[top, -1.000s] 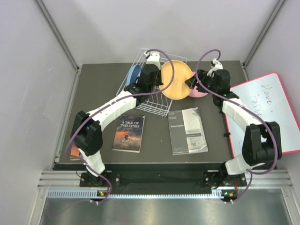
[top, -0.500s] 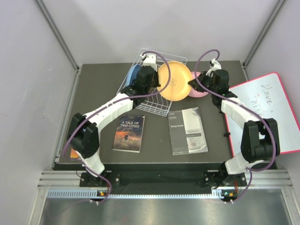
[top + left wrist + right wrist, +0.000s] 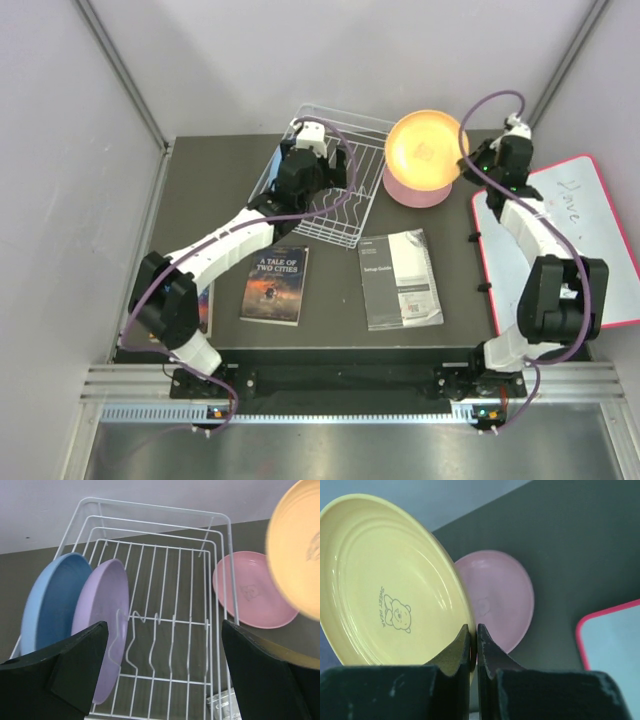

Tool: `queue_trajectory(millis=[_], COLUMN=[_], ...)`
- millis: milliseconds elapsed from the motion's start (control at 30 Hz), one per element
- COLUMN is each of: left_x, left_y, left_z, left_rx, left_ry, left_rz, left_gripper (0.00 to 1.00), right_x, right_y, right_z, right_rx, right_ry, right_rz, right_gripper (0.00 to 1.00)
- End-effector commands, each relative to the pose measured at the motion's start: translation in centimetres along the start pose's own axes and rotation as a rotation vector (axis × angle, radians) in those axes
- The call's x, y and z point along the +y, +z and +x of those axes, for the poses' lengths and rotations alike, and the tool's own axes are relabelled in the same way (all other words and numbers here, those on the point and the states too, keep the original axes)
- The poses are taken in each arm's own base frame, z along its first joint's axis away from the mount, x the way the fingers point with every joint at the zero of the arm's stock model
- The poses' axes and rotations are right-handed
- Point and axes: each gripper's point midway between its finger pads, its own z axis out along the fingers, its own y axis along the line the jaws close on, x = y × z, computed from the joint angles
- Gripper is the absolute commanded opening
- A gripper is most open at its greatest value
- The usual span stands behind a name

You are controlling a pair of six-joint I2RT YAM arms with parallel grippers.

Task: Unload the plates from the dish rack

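Right claw (image 3: 473, 634) pinches the orange plate (image 3: 385, 580) at its rim, over the pink plate (image 3: 502, 600); left claw (image 3: 162, 630) spread above the rack (image 3: 150, 507).

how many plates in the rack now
2: the blue plate and the purple plate stand side by side at the rack's left end. The orange plate is in the right gripper; the pink plate lies on the table.

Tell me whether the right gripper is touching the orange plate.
Touching. The right wrist view shows the right gripper shut on the orange plate, both fingers pinching its rim with no gap. The plate is tilted, and the pink plate lies behind it.
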Motion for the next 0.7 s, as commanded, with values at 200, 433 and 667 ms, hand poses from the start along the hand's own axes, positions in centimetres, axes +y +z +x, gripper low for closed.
queue_trajectory(millis=[200,433,667], left_x=[3.1,4.2,5.4], left_y=[-2.5,-3.2,-2.8], left_z=[-3.4,-4.2,-3.9], left_rx=[-0.136,-0.157,-0.153], left_ry=[0.024,0.032,0.031], left_rz=[-0.094,-0.128,-0.155], left_gripper=[0.99,0.99,0.99], right_x=[-3.9,-5.5,-5.2], right_y=[4.2,6.7,9.2], right_z=[-5.2,-4.1,-1.8], right_rx=[-0.081,-0.010,0.104], right_ry=[-0.008,-0.007,-0.036], right_rz=[0.145,0.207,0.217], right_gripper=[0.00,0.00,0.00])
